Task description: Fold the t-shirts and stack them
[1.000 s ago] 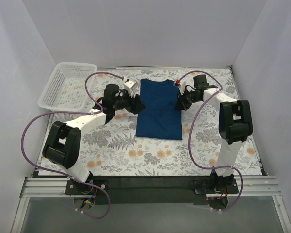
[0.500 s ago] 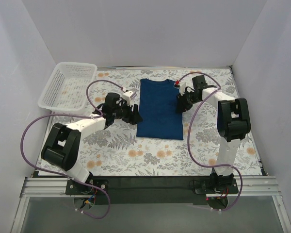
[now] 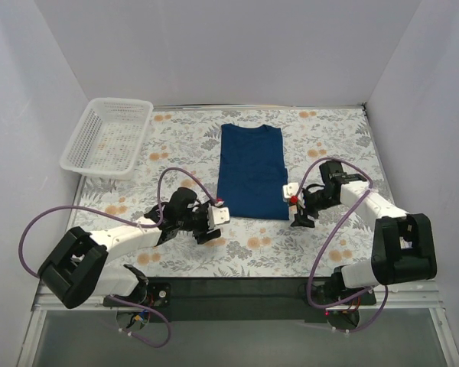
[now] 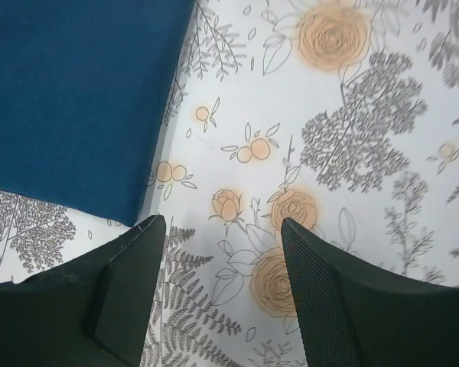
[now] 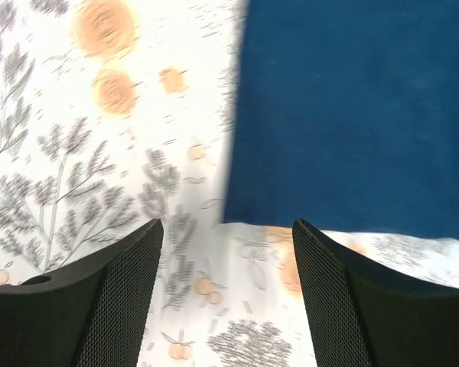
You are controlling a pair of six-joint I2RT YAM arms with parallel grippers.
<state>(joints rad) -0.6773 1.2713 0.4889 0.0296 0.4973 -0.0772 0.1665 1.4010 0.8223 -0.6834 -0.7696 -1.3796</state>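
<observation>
The navy t-shirt (image 3: 251,172) lay flat, sleeves folded in, mid-frame on the floral counter (image 3: 329,145). The left claw (image 3: 214,223) gaped wide and empty off its lower-left corner, the right claw (image 3: 298,212) likewise beside its lower-right corner.

No readable text, label, brand, number or sign anywhere in view

The shirt (image 3: 251,172) is matt cloth, smooth. The table (image 3: 329,138) has a matt floral-print cover. The basket (image 3: 111,138) at ten o'clock is white plastic lattice. The right tool's (image 5: 228,225) pads (image 5: 344,306) are black, finely dimpled.
</observation>
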